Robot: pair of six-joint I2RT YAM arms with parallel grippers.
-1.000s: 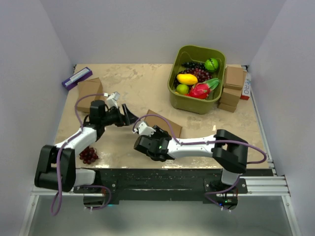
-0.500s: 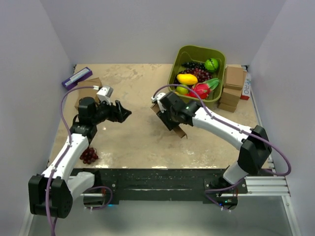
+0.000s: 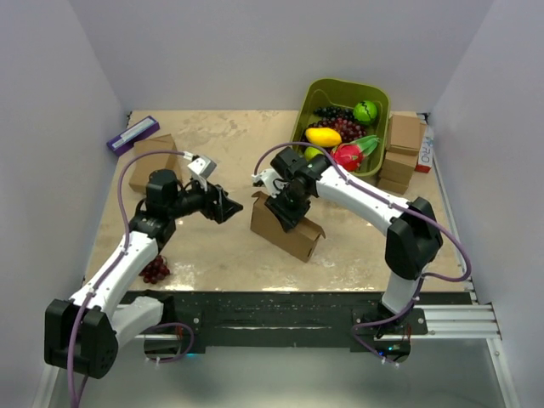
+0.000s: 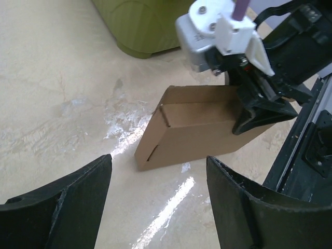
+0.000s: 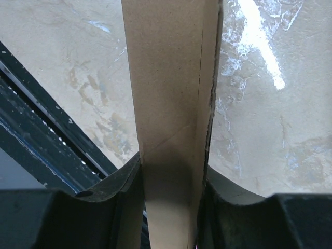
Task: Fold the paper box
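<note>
Progress looks early to me: the box [image 3: 287,228] stands on edge mid-table, near the green bin [image 3: 328,180], flaps not tucked. Right gripper [image 3: 283,204] pinches its top edge, left gripper [image 3: 228,206] spread wide beside it, empty.

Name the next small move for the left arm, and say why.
Probably ease the left gripper forward to the paper box's near end. The right gripper pinches the box's upper edge, standing it on edge on the table. The left gripper is open and aimed at the box, with bare table between them.
</note>
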